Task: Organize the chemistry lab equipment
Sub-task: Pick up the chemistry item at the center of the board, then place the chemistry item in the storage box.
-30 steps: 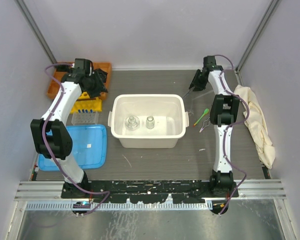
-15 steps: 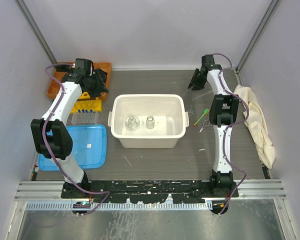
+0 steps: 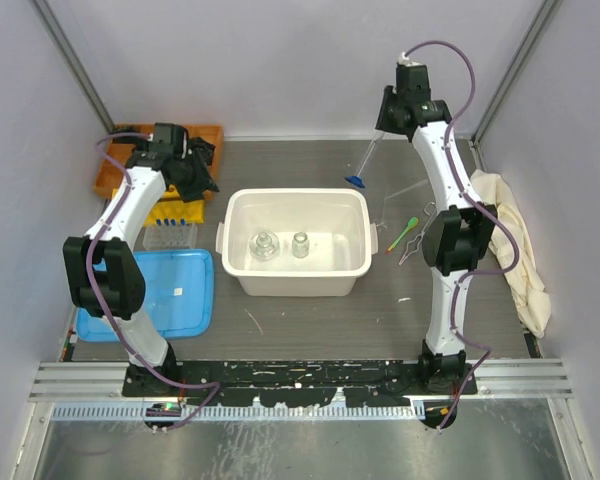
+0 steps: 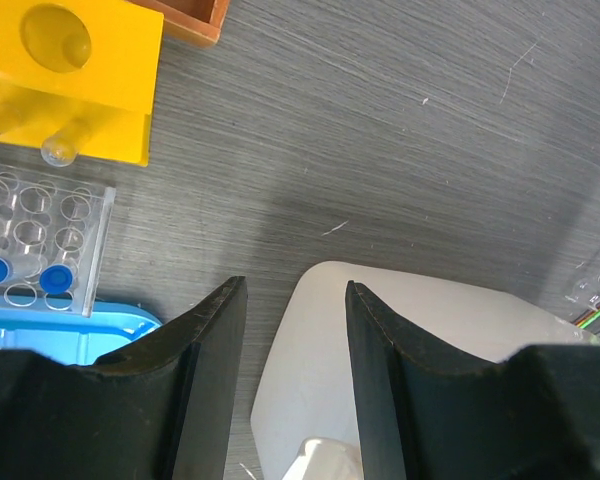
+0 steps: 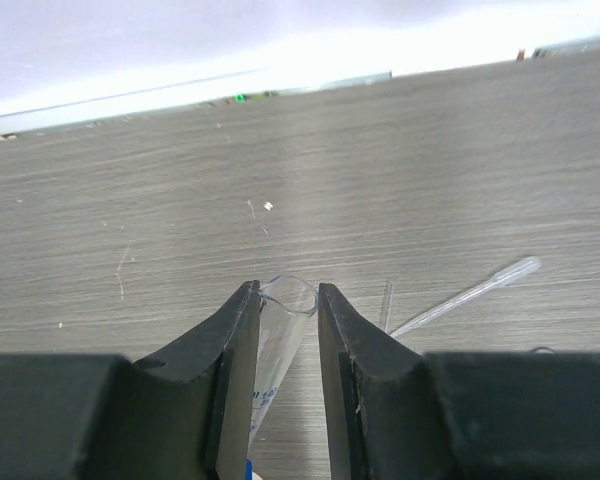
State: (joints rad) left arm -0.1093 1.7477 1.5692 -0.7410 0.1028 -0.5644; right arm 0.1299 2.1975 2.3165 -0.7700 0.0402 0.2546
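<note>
The right gripper pinches a clear, blue-based graduated cylinder aloft at one o'clock of the white tub. The left gripper hovers, fingers spread and empty, by the yellow rack at ten o'clock. A steady, upright carry should ease setting it down.

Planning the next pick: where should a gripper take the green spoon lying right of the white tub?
Likely best: take the green spoon by its thin handle, from straight above, jaws across it: it lies flat and slanted on the table, metal forceps close beside.
</note>
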